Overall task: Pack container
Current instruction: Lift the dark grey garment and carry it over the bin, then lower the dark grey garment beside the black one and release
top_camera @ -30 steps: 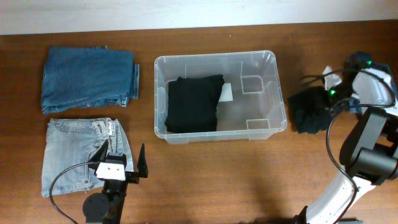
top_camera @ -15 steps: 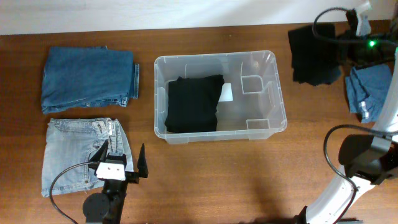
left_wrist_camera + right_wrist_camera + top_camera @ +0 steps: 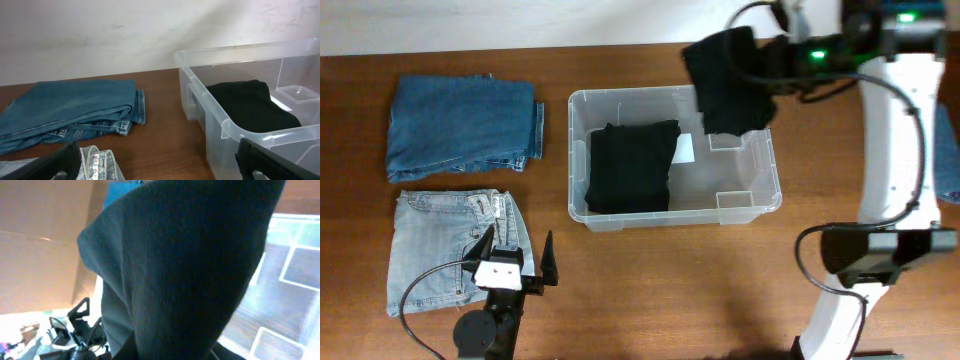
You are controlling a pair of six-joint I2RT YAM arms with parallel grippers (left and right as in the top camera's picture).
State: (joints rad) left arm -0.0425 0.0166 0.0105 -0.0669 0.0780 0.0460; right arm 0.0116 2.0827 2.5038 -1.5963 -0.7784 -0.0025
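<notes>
Container: I have the clear container in the middle of the counter, long side running left to right, top open. A white label shows on its base.
Inside: a folded black cloth lies flat in the left half, close to the left wall. The right half is bare base, with a moulded ledge in the front right corner.
Right claw: my right claw is up over the container's back right corner, clenched on a hanging black cloth. The cloth hides the fingers themselves.
Hanging black cloth: it droops from the claw, clear of the counter. From overhead it overlaps the back rim and part of the back right ledge. On the right wrist camera it fills most of the view, with the container's base and ledges showing past its right edge.
Left claw: my left claw sits low at the front left of the counter, fully released, jaws wide, nothing between them.
Pale jeans: folded pale jeans lie at the front left, their right edge under the left claw.
Dark jeans: folded dark jeans lie just behind the pale ones, left of the container and not touching it.
Far right: a strip of blue cloth shows at the edge of the overhead view. I cannot tell more.
</notes>
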